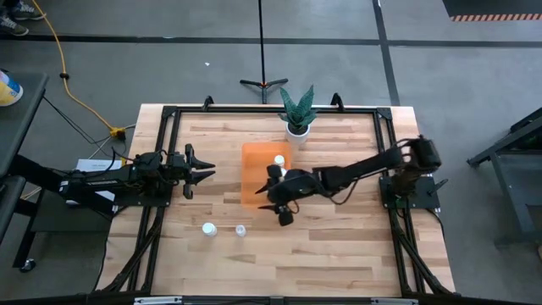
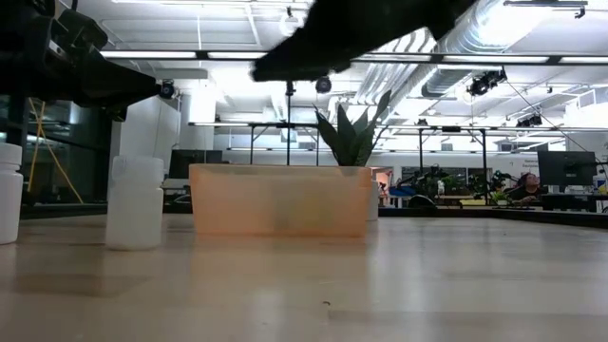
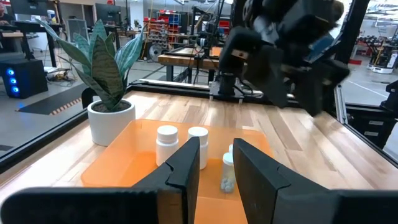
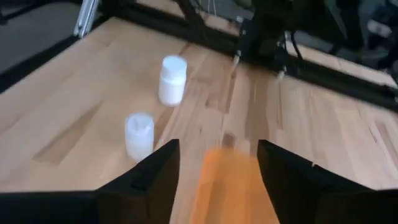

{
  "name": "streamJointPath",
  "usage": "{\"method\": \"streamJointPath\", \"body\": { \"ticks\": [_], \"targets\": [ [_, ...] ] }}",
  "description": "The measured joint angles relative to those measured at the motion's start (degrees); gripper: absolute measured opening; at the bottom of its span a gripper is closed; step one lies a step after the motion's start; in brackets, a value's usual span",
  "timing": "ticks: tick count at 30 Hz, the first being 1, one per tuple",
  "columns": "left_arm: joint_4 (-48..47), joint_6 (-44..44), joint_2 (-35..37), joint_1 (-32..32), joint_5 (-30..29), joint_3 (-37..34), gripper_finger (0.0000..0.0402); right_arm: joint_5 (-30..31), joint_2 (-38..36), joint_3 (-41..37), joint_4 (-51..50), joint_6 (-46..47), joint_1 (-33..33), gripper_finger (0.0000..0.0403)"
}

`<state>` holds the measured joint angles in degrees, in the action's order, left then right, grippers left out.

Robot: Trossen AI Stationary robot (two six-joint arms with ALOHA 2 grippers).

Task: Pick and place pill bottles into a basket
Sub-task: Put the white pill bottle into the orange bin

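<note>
a: so where do the pill bottles stand?

b: several sit upright inside the orange bin (image 1: 257, 174) at table centre, seen in the left wrist view (image 3: 166, 140). two more (image 1: 209, 228) wait on bare wood toward seven o'clock of the bin, well apart from it.

a: and the grippers?

b: the right gripper (image 1: 279, 199) hangs over the bin's four o'clock edge, fingers spread with nothing between them, likely turning toward those last two. the left gripper (image 1: 199, 172) waits at the bin's nine o'clock, fingers apart and empty. a snake plant pot (image 1: 296, 129) sits at one o'clock.
</note>
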<state>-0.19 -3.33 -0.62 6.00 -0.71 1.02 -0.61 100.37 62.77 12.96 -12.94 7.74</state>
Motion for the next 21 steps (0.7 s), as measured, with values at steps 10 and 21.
{"method": "streamJointPath", "body": {
  "ticks": [10,21],
  "targets": [
    [0.0,0.0,0.0,0.0,0.0,0.0,0.0133,4.5,-27.9,-29.9,9.2,4.6,-1.0,0.0122],
    [0.0,0.0,0.0,0.0,0.0,0.0,0.0133,9.2,-73.7,-49.6,-0.8,11.7,0.1,0.0060]
  ]
}}
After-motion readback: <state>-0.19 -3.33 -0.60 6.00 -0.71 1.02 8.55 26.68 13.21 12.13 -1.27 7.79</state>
